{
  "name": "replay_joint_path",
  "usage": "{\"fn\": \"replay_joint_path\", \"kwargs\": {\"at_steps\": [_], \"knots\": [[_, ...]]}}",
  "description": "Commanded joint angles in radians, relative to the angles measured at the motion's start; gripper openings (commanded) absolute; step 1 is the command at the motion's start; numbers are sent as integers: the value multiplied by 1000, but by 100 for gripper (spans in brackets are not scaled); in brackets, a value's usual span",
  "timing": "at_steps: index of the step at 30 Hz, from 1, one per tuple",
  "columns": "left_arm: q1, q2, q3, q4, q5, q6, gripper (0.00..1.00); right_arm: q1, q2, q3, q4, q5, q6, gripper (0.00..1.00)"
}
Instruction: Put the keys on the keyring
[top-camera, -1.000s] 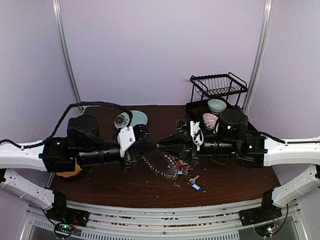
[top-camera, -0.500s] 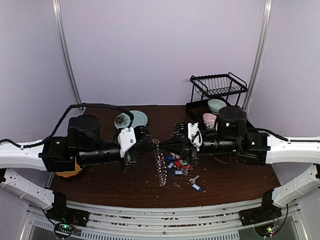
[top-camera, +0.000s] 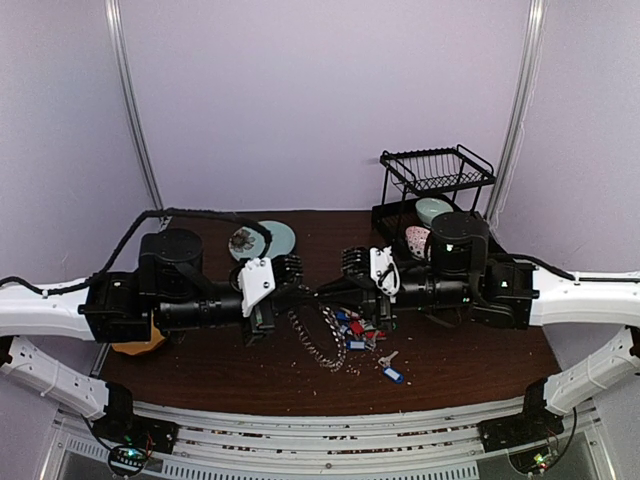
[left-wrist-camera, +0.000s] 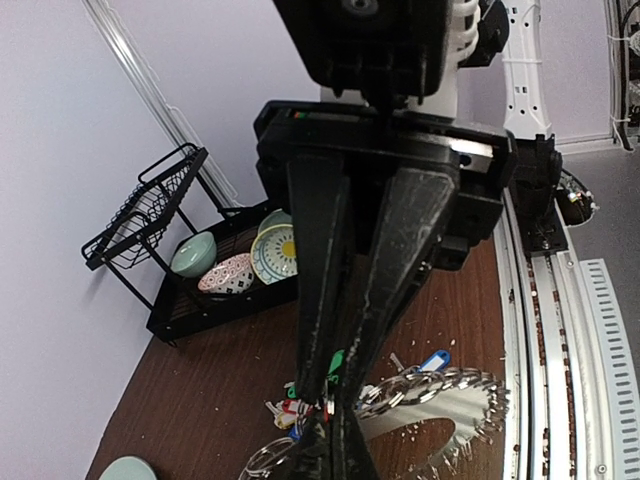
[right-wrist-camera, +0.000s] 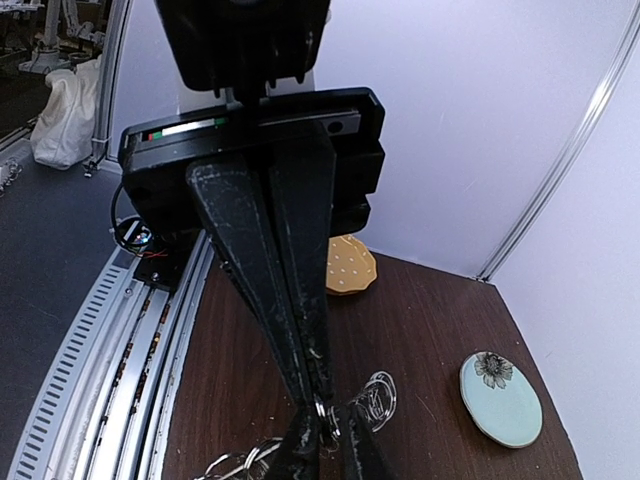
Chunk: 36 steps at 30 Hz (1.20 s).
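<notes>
Your keyring (top-camera: 310, 345) hangs tilted above the counter (top-camera: 450, 370), between the two arms. The left hand (top-camera: 303, 293) is clamped tight on its top, and the right hand (top-camera: 322, 293) pinches it narrowly alongside. Loose tagged keys (top-camera: 355, 328) lie just right of it.

The dish rack (top-camera: 435, 185) fills the table's (top-camera: 470, 365) far right corner; keys (top-camera: 357, 332) and the keyring (top-camera: 318, 345) crowd its centre; bare wood runs along the near edge.
</notes>
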<state>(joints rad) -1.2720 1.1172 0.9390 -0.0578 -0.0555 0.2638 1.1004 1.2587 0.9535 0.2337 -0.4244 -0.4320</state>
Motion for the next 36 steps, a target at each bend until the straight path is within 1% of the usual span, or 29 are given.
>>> {"fn": "replay_joint_path", "kwargs": {"at_steps": [1, 3, 8, 10, 11, 12, 13, 16, 19, 24, 27, 32, 34, 36], "knots": [[0, 3, 40, 59, 22, 11, 0, 7, 16, 40, -27, 3, -23, 7], [0, 1, 40, 59, 17, 9, 0, 6, 13, 41, -36, 3, -31, 0], [0, -17, 25, 80, 17, -10, 0, 6, -2, 37, -44, -1, -26, 0], [1, -25, 6, 114, -4, -51, 0, 2, -24, 2, 42, -10, 16, 0], [3, -33, -8, 136, -8, -70, 8, -2, -38, -26, 105, -27, 50, 0], [5, -39, -25, 155, 9, -81, 18, -5, -50, -51, 172, -46, 91, 0], [5, -45, -44, 175, 26, -90, 22, -7, -50, -75, 232, -64, 130, 0], [6, -66, -86, 244, 46, -118, 22, -7, -32, -96, 349, -112, 240, 0], [6, -89, -118, 295, 68, -134, 25, -5, -27, -136, 477, -133, 311, 0], [6, -83, -121, 308, 103, -138, 22, -1, -11, -157, 572, -134, 379, 0], [6, -73, -124, 341, 123, -150, 17, 2, 1, -169, 619, -129, 404, 0], [6, -50, -112, 350, 133, -150, 11, 8, 10, -172, 634, -124, 411, 0], [6, -41, -106, 337, 132, -143, 10, 7, 8, -175, 643, -119, 417, 0], [6, -38, -104, 320, 127, -138, 14, 8, 4, -174, 656, -118, 424, 0]]}}
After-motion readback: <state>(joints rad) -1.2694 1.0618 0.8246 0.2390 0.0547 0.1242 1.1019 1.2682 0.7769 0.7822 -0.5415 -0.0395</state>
